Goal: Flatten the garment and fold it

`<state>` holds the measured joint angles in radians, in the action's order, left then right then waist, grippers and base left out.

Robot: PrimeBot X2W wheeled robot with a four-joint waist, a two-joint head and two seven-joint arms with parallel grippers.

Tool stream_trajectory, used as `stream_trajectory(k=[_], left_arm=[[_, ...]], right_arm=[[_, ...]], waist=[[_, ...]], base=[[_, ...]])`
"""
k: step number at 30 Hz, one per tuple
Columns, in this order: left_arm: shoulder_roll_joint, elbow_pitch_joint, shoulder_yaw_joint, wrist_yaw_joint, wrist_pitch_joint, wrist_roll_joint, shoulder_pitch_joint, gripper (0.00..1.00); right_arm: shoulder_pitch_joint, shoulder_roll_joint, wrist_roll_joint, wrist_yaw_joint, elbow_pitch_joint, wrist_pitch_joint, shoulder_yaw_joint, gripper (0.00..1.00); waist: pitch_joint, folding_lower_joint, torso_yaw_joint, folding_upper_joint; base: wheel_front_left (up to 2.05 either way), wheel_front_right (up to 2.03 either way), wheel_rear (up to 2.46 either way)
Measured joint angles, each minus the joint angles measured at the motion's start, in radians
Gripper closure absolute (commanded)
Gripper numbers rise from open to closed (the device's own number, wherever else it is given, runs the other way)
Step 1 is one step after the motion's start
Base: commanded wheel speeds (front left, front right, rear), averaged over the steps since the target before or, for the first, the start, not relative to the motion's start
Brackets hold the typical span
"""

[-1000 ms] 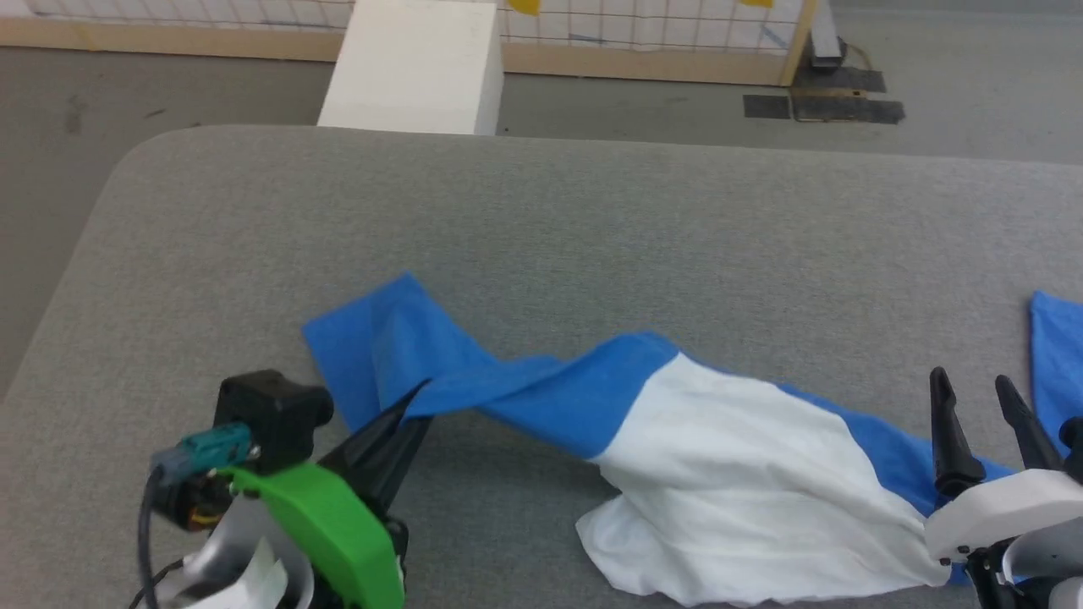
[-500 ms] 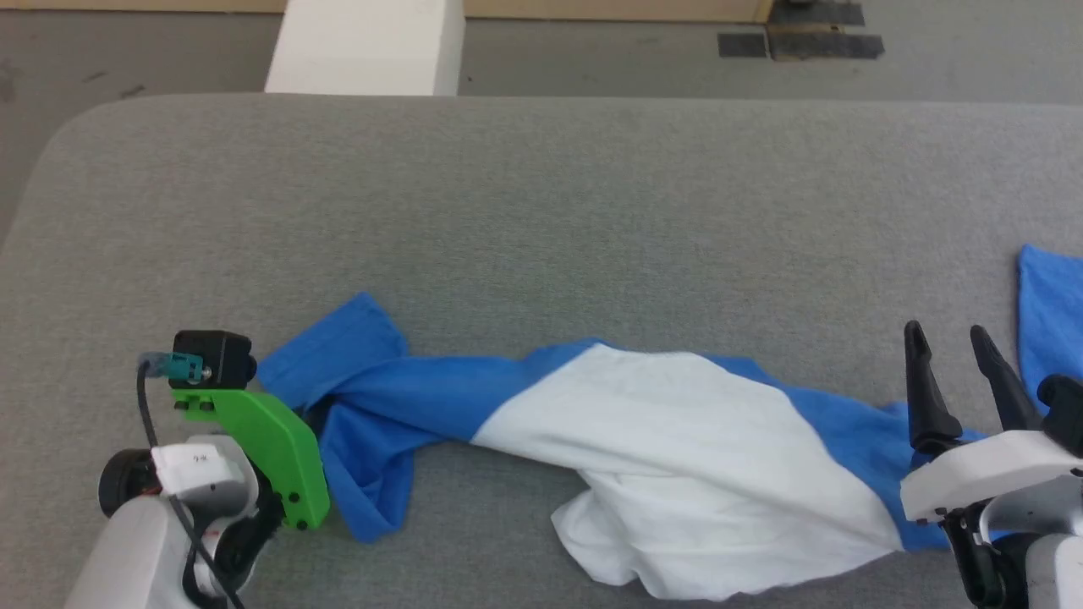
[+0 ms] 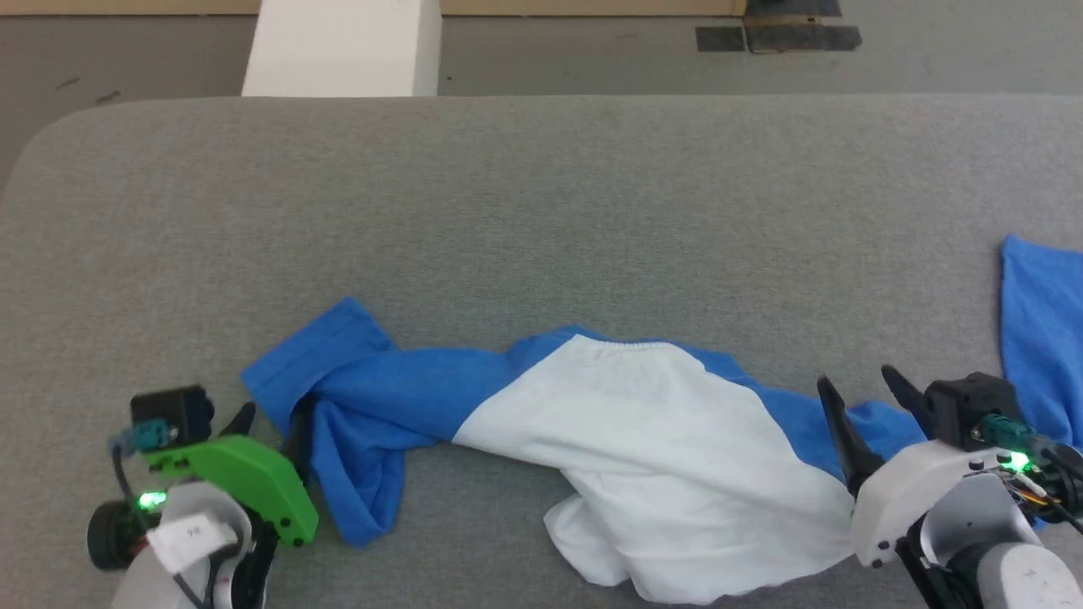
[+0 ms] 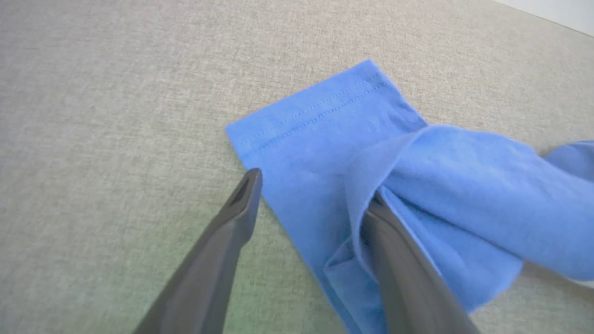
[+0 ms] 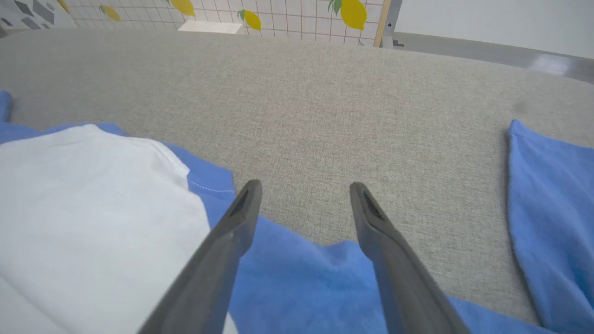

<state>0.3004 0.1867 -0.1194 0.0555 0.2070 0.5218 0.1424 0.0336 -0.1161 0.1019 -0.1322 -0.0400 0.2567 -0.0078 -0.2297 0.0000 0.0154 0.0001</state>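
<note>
Head view: garment point(image 3: 643, 440) bunched near side, table point(image 3: 541, 186) lay bare beyond | L gripper point(image 4: 313, 188) wide, straddled sleeve edge | R gripper point(image 5: 305, 185) wide, tips past blue edge

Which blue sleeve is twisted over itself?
The sleeve by the left gripper; the other sleeve, near the right gripper, lies flat.

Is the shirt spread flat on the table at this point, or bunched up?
Bunched up. The garment lies twisted in a band across the grey table; one blue sleeve is folded over itself.
</note>
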Motion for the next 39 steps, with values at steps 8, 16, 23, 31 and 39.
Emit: stream_trajectory(k=[8,16,23,31,39], left_arm=[[-0.054,-0.069,0.003,0.014,-0.212,-0.031,-0.071,0.00],[-0.070,-0.073,-0.026,-0.039,-0.340,-0.047,-0.071,0.00],[-0.099,-0.057,-0.028,-0.055,-0.439,-0.068,-0.039,0.00],[-0.130,-0.017,-0.036,-0.074,-0.457,-0.074,0.014,0.00],[-0.147,0.004,-0.042,-0.099,-0.459,-0.100,0.044,0.00]], right_arm=[[-0.002,-0.103,-0.016,0.000,0.045,0.247,0.016,0.00],[0.081,-0.187,0.035,0.000,0.137,0.390,0.084,0.00],[0.182,-0.227,0.057,0.000,0.187,0.447,0.131,1.00],[0.357,-0.267,-0.056,0.000,0.216,0.307,0.046,1.00],[0.416,-0.257,0.043,0.000,0.242,0.268,0.100,0.40]], waist=[[0.030,0.0000,0.065,0.0000],[0.025,0.0000,0.121,0.0000],[-0.008,0.0000,0.142,0.0000],[-0.046,0.0000,0.154,0.0000],[-0.055,0.0000,0.175,0.0000]], base=[[0.00,0.00,0.00],[0.00,0.00,0.00],[0.00,0.00,0.00],[0.00,0.00,0.00],[0.00,0.00,0.00]])
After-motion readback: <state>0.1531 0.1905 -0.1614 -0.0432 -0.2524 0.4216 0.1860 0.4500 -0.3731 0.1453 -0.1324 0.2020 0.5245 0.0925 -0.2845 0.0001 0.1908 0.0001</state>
